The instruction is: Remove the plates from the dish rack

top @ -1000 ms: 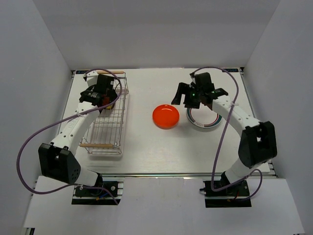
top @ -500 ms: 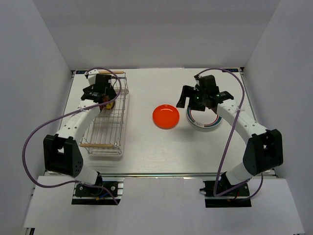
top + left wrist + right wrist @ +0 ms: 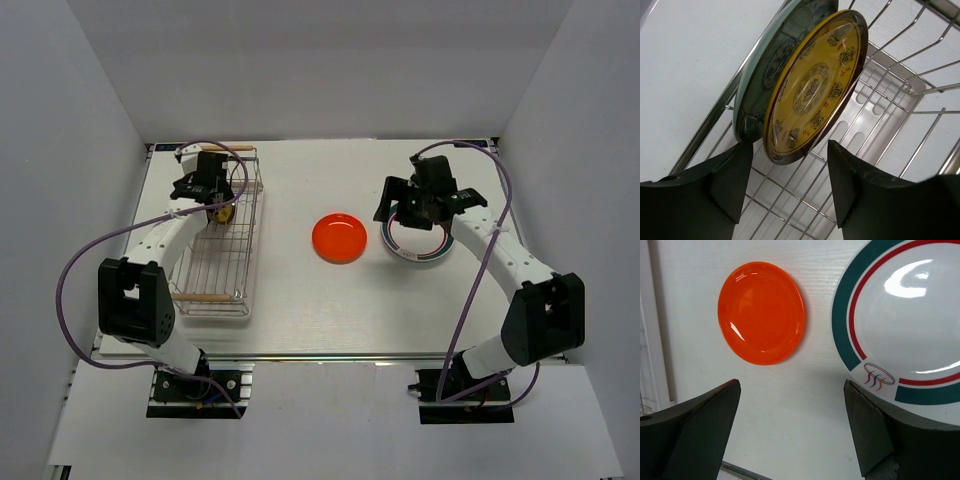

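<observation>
The dish rack stands on the left of the table. At its far end a yellow-brown plate stands on edge, with a teal-patterned plate close behind it. My left gripper is open, and its fingers straddle the lower rims of both plates without a visible grip. An orange-red plate lies flat at the table's middle. A white plate with a green-red rim lies to its right. Above the table between those two, my right gripper hangs open with nothing in it.
A wooden rod handle crosses the rack's near end, and another its far end. White walls close the table in on the left, right and back. The rack's wire floor lies under the left fingers.
The left gripper has pushed farther toward the rack's far end and its jaws have narrowed round the standing plates. The right arm has swung right and slightly toward the near edge, still open.
</observation>
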{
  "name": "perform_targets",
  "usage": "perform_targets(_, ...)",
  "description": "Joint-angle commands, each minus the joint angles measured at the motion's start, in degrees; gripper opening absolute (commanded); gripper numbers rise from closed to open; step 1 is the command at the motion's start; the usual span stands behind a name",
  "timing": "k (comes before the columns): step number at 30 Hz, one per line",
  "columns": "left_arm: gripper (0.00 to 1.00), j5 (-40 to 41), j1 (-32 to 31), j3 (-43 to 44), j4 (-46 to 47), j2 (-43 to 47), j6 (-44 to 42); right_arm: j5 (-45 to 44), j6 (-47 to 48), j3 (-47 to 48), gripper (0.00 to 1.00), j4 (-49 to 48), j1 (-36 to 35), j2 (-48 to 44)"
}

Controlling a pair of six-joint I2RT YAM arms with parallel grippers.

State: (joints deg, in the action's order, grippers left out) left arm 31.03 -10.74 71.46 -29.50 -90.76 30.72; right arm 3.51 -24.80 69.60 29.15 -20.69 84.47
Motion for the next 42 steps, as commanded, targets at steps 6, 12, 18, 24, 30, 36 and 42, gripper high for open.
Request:
perform_targets(6,0.59,0.53,0.72,-0.53,2.43,-1.17,0.04,-3.24,1.24,-1.22,0.89,2.41,1.44,-3.96)
perform_targets(12,0.46,1.05,1.25,-1.06,2.16,-0.56,0.48,-5.26,1.07,-2.54,0.89,3.19,2.14,-5.01)
perform_targets(18,0.42,1.85,1.25,-2.03,2.87,-0.47,0.39,-6.14,1.07,-2.37,0.89,4.16,3.02,-5.80)
perform_targets(24,0.28,1.93,1.78,-1.15,1.90,-1.44,0.74,-6.76,1.07,-2.72,0.89,4.52,3.81,-7.82)
perform_targets(30,0.13,2.11,1.78,-0.80,0.76,0.49,0.31,-7.99,1.77,-3.51,0.89,5.74,4.34,-8.35)
perform_targets(36,0.00,2.90,1.78,-1.06,0.49,3.57,-2.77,-7.64,2.03,-3.86,0.89,5.48,4.78,-9.23)
perform_targets(42,0.00,3.33,0.55,-0.89,0.58,8.58,-7.95,-7.03,2.30,-3.51,0.89,5.04,4.78,-9.50)
